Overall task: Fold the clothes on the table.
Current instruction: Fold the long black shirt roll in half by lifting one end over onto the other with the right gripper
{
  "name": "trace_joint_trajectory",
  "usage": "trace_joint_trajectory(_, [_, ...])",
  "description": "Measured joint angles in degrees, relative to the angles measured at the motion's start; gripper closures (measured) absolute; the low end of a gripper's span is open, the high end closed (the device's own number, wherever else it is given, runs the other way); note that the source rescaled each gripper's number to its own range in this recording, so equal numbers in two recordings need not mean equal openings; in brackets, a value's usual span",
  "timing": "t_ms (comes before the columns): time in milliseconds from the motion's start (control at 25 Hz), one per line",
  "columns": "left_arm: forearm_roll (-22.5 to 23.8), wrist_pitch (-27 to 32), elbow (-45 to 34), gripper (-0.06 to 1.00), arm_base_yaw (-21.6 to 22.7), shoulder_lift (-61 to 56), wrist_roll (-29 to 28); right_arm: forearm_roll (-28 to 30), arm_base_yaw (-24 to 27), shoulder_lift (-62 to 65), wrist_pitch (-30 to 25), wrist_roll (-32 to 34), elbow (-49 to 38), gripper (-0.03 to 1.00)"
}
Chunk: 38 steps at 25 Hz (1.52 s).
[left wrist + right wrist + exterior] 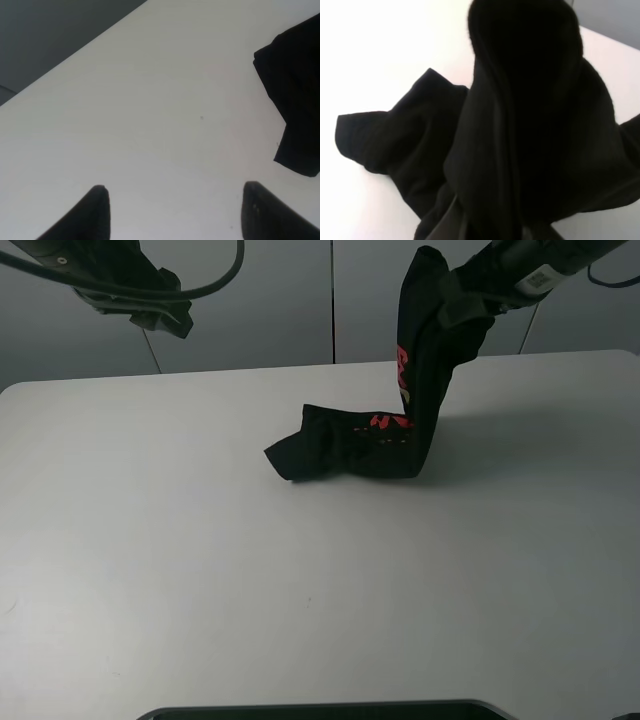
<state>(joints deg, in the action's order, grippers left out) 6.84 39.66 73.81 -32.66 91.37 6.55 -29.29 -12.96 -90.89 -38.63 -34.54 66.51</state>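
Note:
A black garment with red print (380,440) lies partly on the white table (200,570), its right end lifted high. My right gripper (455,300) is shut on that raised end above the table's far side. In the right wrist view the black cloth (520,130) hangs over the fingers and hides them. My left gripper (160,310) hovers high at the far left, away from the garment. In the left wrist view it (175,210) is open and empty, with the garment's edge (295,100) off to one side.
A grey wall (300,300) runs behind the table's far edge. A dark object's edge (320,710) shows at the near edge of the table.

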Motion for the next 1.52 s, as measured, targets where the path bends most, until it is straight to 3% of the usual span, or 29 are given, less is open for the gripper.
trace_joint_trajectory(240, [-0.64,0.00,0.00,0.22,0.00,0.00,0.61,-1.93,0.00,-5.63,-0.39,-0.38,0.00,0.84])
trace_joint_trajectory(480, [-1.01,0.00,0.00,0.22,0.00,0.00,1.04,-10.05,-0.78,-10.97,-0.11,-6.39,0.00,0.84])
trace_joint_trajectory(840, [-1.01,0.00,0.00,0.22,0.00,0.00,1.04,-10.61,-7.99,-15.01,6.10,-7.87,0.00,0.84])
trace_joint_trajectory(1520, [-1.03,0.00,0.00,0.22,0.00,0.00,1.45,-13.18,-8.59,-19.69,8.22,-7.46,0.00,0.84])
